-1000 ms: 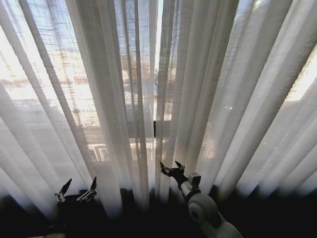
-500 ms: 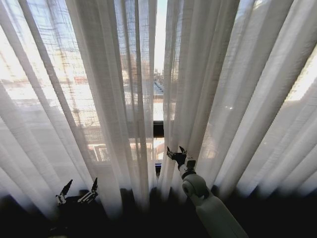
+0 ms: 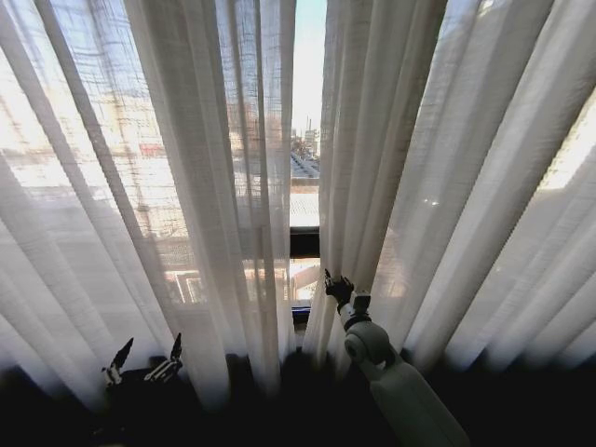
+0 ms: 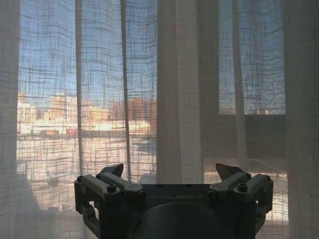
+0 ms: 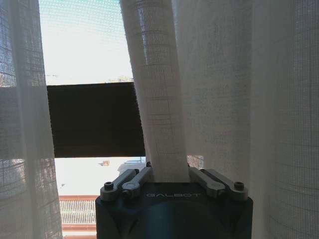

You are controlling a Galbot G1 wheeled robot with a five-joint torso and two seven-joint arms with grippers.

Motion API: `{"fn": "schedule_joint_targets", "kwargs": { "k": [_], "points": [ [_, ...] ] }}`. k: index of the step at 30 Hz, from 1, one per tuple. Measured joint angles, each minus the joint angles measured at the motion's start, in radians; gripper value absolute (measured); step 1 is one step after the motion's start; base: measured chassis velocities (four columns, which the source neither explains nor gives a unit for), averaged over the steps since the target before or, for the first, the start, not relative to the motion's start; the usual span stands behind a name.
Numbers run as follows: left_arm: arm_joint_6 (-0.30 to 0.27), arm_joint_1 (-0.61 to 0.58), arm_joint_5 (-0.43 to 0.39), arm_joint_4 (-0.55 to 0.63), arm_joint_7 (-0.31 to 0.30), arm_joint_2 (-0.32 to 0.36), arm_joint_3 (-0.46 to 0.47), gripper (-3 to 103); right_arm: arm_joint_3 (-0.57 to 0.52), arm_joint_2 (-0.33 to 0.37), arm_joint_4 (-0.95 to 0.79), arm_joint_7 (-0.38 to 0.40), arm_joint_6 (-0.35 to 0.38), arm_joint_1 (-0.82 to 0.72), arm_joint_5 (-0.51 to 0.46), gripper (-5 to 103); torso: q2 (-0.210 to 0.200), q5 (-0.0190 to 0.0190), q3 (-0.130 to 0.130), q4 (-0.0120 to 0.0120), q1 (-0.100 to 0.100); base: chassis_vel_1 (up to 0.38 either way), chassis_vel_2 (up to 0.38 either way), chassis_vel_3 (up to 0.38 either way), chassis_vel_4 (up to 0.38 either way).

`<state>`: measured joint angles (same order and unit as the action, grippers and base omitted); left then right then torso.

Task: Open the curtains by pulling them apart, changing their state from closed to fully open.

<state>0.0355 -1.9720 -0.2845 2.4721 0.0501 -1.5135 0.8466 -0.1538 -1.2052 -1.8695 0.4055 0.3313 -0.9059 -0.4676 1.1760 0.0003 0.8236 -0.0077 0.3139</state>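
Curtains: my right gripper (image 3: pixel 337 286) clenched on inner-edge pleat of right panel (image 5: pixel 159 99), fold pinched between fingers (image 5: pixel 130 182). My left gripper (image 3: pixel 144 358) low at left, fingers spread, nothing held, just short of left panel (image 3: pixel 168 186). Narrow gap between panels at centre. Dark window frame bar (image 3: pixel 304 244) crosses gap horizontally, just beyond fabric. Through gap: sky, city buildings (image 3: pixel 305 149). Bright backlight through both sheers.
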Motion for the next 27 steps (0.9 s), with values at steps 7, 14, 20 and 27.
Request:
{"fn": "schedule_joint_targets", "kwargs": {
  "k": [7,14,20,27],
  "points": [
    [0.019,-0.017,0.000,0.004,0.013,-0.002,0.006,100,-0.001,-0.003,-0.008,0.002,0.000,-0.002,0.000,1,0.000,-0.0001,0.000,0.0000,0.000,0.000,0.000,0.000,0.000],
    [0.044,-0.034,-0.002,-0.005,0.031,-0.015,0.006,100,-0.003,0.007,-0.025,0.005,0.002,-0.006,-0.014,0,0.000,0.0000,0.000,0.0000,0.000,0.000,0.000,0.000,0.000],
    [0.064,-0.047,-0.002,-0.013,0.036,-0.022,0.007,100,-0.005,0.012,-0.046,0.005,0.028,-0.020,-0.041,0,0.000,0.0000,0.000,0.0001,0.000,0.000,0.000,0.000,0.000],
    [0.073,-0.055,-0.002,-0.013,0.040,-0.025,0.007,100,-0.007,0.010,-0.047,0.008,0.030,-0.026,-0.041,0,0.000,-0.0001,0.000,0.0000,0.000,0.000,0.000,0.000,0.000]
  ]
}}
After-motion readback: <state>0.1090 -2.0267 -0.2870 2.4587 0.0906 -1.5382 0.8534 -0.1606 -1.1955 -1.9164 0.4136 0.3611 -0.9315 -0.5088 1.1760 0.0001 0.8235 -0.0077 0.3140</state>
